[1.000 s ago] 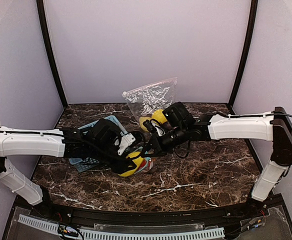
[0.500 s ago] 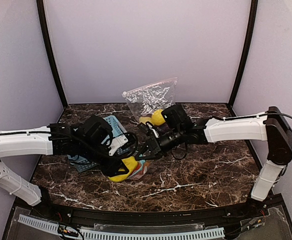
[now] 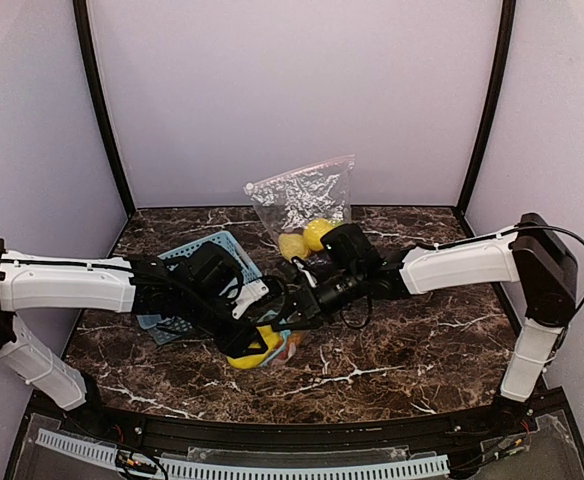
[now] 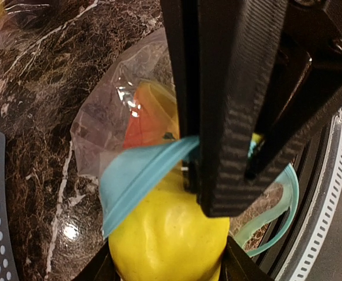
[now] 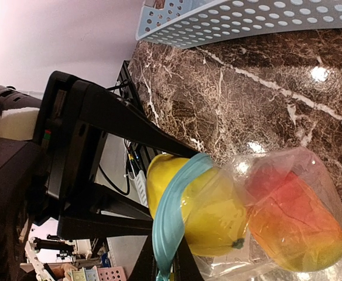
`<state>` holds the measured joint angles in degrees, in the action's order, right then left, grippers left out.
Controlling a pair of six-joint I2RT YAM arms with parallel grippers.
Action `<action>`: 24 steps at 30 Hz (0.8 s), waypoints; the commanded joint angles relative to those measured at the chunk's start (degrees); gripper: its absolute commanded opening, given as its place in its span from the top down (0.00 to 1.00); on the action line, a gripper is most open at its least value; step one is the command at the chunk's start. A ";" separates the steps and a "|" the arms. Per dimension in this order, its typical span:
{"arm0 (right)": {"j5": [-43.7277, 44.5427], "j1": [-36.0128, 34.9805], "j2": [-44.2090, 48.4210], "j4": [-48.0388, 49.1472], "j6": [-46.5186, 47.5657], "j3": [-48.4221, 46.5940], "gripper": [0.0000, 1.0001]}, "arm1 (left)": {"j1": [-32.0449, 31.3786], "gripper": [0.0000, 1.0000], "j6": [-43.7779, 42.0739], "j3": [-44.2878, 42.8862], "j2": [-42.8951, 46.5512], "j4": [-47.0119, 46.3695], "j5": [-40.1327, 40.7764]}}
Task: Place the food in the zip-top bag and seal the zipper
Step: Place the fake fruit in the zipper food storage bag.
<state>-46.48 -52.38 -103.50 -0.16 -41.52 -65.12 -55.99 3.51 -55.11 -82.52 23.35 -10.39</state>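
Left wrist: yellow lemon (image 4: 168, 234) clamped between left jaws, right jaws tight on zipper (image 5: 170, 211).

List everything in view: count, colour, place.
front bag: one, clear with a blue zipper, table centre
held lemon: one, yellow, in the front bag's mouth
peach: one, orange-red, inside the front bag
rear bag: one, clear, at the back
rear lemons: two, yellow, at the rear bag's base
basket: one, light blue, left
table: dark marble
left gripper: shut on the held lemon
right gripper: shut on the front bag's zipper rim
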 commanded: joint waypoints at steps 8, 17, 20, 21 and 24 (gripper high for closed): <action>-0.88 -0.60 -1.16 3.82 -0.46 1.87 1.00 | 2.27 0.47 -0.71 4.05 0.30 -26.59 -6.77; -1.65 -0.31 -1.31 4.94 -0.87 2.18 1.00 | 4.24 0.39 0.86 8.28 -0.29 -38.91 -6.17; -1.90 -0.19 -1.19 5.34 -1.16 1.99 1.00 | 4.72 0.34 1.87 8.43 -1.03 -41.10 -5.72; -1.82 -0.14 -1.10 5.30 -1.28 2.00 1.00 | 4.78 0.33 2.00 8.31 -1.45 -40.89 -5.37; -1.12 0.12 -0.70 5.19 -1.65 2.29 1.00 | 5.08 0.28 3.29 8.42 -1.44 -39.81 -4.43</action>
<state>-47.37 -51.37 -103.50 5.15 -42.59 -64.20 -51.77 3.90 -45.95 -84.60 -6.35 -15.81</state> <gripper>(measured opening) 0.058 0.686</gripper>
